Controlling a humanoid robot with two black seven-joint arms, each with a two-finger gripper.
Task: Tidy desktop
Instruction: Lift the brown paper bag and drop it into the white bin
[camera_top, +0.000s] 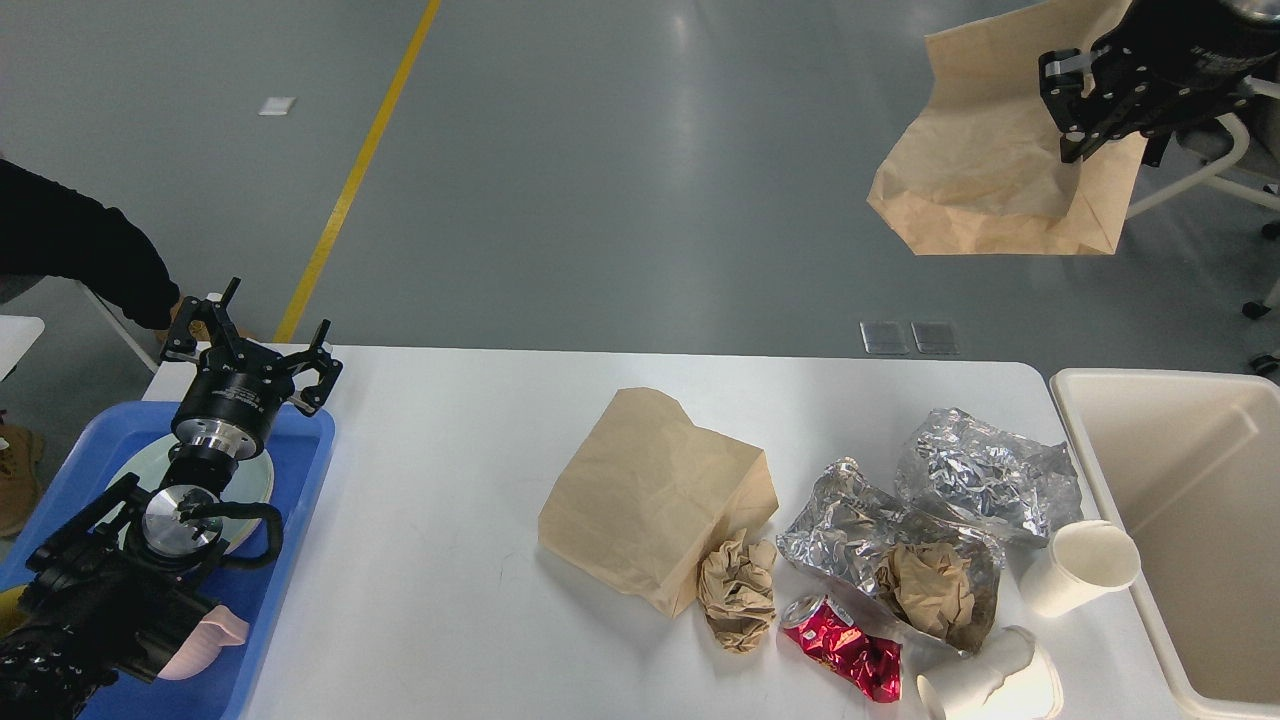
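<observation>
White desktop (450, 560), rounded corners, litter on right half. My right gripper (1072, 108) clamped on paper bag (985, 170) high up; left gripper (250, 350) spread apart.

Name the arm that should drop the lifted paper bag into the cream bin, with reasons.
Right. The right pincer is shut on the paper bag, held high in the air beyond the cream bin on that side. The left pincer is open, over the blue tray at the left end of the desktop.
</observation>
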